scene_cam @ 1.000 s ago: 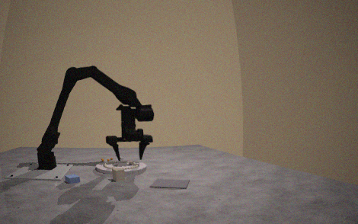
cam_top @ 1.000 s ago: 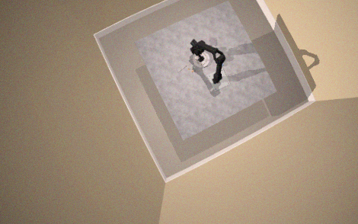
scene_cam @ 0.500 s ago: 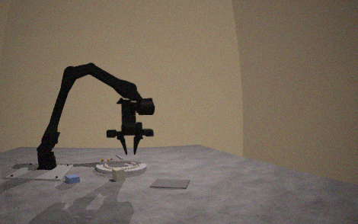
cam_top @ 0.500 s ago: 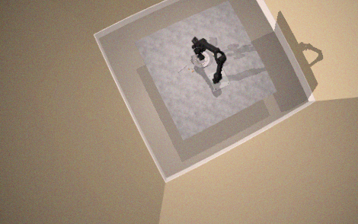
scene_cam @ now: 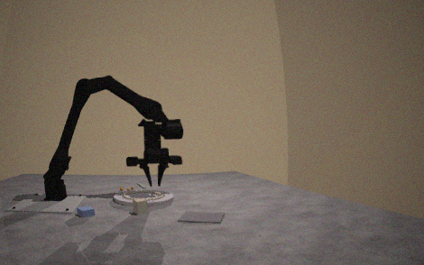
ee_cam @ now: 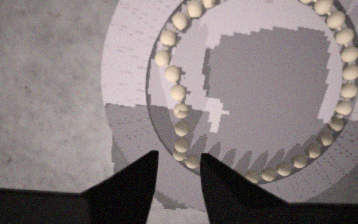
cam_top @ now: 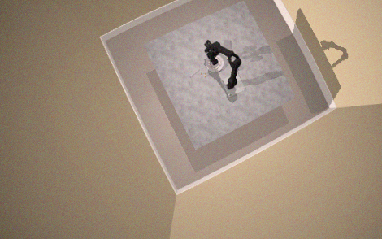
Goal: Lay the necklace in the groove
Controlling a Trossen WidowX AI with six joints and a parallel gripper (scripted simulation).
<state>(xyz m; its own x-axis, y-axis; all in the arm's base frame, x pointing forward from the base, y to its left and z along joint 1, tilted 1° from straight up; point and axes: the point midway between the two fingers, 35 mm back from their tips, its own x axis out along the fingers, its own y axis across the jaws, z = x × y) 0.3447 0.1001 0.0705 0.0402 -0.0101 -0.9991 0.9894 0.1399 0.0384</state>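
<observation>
The round bead board (ee_cam: 125, 65) (scene_cam: 159, 202) is pale and lies flat on the table. The pearl bead necklace (ee_cam: 178, 92) lies on it as a ring of cream beads. In the wrist view its right side follows the dark round edge line, while its left stretch bows inward from that line, with free space between. My gripper (ee_cam: 179, 159) (scene_cam: 155, 186) points down above the board's rim. Its fingers stand partly apart with nothing held between them; the lower-left beads show just beyond the gap. The right finger hides a few beads at the bottom. The necklace's far part is out of the wrist view.
In the exterior view, a small cream block (scene_cam: 140, 206) stands in front of the board. A blue block (scene_cam: 86, 212) lies left, near the arm's base, and a flat grey plate (scene_cam: 201, 217) lies right. Small orange pieces (scene_cam: 121, 189) show behind the board's left side.
</observation>
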